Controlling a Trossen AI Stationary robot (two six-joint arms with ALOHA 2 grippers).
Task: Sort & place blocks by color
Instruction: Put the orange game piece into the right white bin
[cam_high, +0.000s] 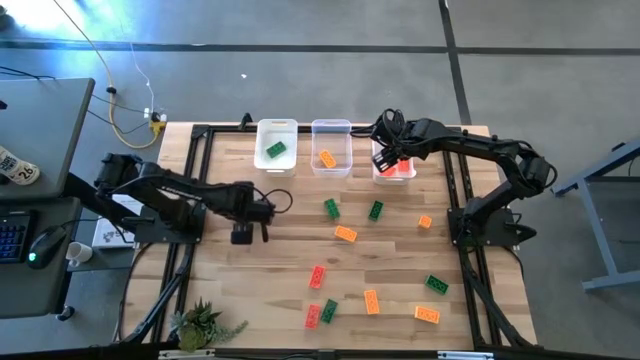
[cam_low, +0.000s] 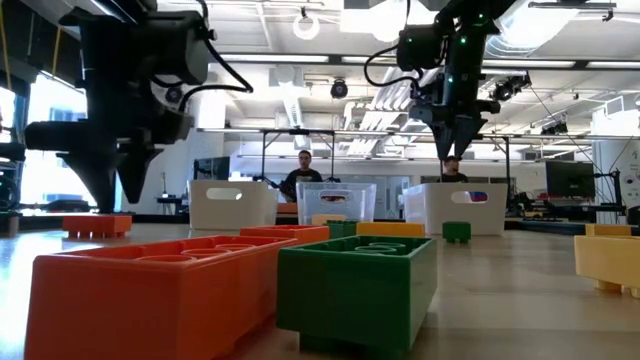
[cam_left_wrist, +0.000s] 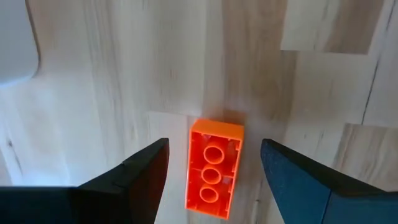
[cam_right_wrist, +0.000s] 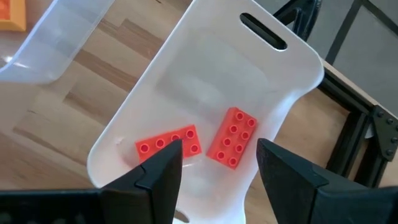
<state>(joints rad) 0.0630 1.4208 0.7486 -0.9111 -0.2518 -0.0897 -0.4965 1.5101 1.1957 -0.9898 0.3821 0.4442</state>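
Blocks (cam_high: 345, 234): lying scattered over the tabletop (cam_high: 270, 280) in green, orange and red.
Left claw (cam_left_wrist: 213, 165): hanging open, its fingers straddling a red block (cam_left_wrist: 213, 168) without touching it.
Right claw (cam_right_wrist: 217, 163): hovering open and empty over the right bin (cam_right_wrist: 205, 81).
Right bin: holding two red blocks (cam_right_wrist: 231, 137).
Middle bin (cam_high: 330, 147): holding one orange block.
Left bin (cam_high: 276, 143): holding one green block.

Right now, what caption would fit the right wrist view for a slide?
Right gripper open above a white bin holding two red blocks.
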